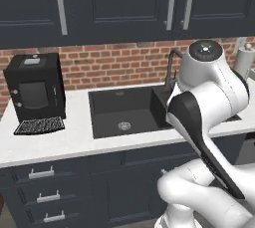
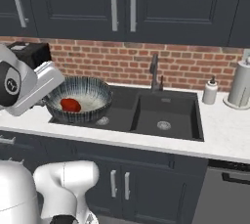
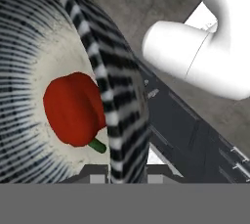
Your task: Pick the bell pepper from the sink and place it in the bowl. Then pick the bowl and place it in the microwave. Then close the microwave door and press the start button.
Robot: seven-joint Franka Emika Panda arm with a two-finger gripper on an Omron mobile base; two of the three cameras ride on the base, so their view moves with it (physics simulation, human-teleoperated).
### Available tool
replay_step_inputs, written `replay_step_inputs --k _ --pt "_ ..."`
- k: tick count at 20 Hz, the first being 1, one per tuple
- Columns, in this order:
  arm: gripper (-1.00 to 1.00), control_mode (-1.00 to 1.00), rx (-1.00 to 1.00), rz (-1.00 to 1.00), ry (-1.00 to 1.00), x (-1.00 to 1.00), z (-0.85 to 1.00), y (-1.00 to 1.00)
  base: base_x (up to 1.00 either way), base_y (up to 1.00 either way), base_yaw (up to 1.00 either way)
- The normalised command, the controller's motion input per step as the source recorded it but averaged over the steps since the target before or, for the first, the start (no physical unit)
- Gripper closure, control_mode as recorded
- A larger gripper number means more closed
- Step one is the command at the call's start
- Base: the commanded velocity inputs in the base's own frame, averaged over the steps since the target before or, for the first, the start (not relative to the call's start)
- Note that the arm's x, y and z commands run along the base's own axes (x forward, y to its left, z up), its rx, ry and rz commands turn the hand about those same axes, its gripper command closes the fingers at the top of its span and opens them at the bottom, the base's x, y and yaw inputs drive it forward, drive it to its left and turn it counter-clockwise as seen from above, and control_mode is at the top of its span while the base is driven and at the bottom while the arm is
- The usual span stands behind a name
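Pepper (image 3: 73, 108) sat in bowl (image 3: 117, 96); claw (image 3: 128, 173) pinched bowl rim, lifted. Next: carry to microwave w/o tipping.

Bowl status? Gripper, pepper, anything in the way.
Gripper shut on bowl rim. Bell pepper inside bowl. Bowl raised over sink. Nothing seen blocking.

The white table (image 2: 229, 135) runs below the brick wall, with the black sink (image 2: 166, 115) set into it. On it stand a black coffee machine (image 1: 35, 92), a small soap bottle (image 2: 210, 91) and a paper towel roll (image 2: 240, 86) — both right of the sink.
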Motion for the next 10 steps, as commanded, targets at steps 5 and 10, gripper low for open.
replay_step_inputs --k 5,10 --pt "1.0 1.0 0.0 0.0 0.0 0.0 0.0 0.0 -0.7 0.01 0.0" --pt "1.0 1.0 0.0 0.0 0.0 0.0 0.0 0.0 -0.19 0.07 -0.16"
